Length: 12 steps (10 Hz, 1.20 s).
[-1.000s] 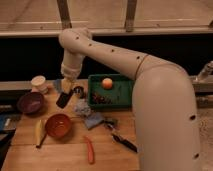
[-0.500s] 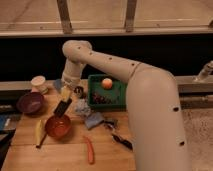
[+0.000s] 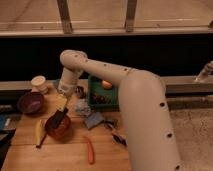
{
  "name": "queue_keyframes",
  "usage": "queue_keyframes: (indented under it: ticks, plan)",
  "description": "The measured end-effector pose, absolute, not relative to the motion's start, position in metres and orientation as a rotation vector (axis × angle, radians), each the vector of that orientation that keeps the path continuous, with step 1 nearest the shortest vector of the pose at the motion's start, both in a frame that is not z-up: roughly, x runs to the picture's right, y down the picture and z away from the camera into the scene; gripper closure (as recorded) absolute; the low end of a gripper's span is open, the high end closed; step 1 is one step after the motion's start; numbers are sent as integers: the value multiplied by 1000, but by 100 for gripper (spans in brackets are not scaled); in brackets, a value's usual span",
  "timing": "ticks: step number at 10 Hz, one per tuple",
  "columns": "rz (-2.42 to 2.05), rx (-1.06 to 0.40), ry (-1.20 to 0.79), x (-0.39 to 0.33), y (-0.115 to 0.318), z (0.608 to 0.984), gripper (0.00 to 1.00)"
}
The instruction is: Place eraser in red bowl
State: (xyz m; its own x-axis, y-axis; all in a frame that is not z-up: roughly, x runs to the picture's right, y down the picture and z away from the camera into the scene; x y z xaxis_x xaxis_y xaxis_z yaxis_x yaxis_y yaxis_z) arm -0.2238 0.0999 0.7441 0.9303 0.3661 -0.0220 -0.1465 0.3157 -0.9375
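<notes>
I see my pincer [image 3: 60, 111] grasping the eraser [image 3: 57, 119] just over the red bowl [image 3: 58, 128]; tilted across the rim, it could tip out onto the tabletop [image 3: 65, 155] on release.

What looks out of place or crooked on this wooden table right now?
The flat dark rectangular eraser is tilted, one end low inside the round red bowl, the other propped above the rim rather than lying flat. The gripper sits directly above it. Nothing looks spilled or damaged.

Gripper [image 3: 61, 111] with dark eraser [image 3: 57, 119] tilted over red bowl [image 3: 60, 130].
</notes>
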Motion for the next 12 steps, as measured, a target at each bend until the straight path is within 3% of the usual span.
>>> queue_keyframes:
  ticks: [6, 7, 12]
  plan:
    - [314, -1278, -222, -235, 121, 753, 25]
    - [312, -1278, -222, -235, 121, 753, 21]
    - [328, -1231, -210, -223, 103, 760, 20]
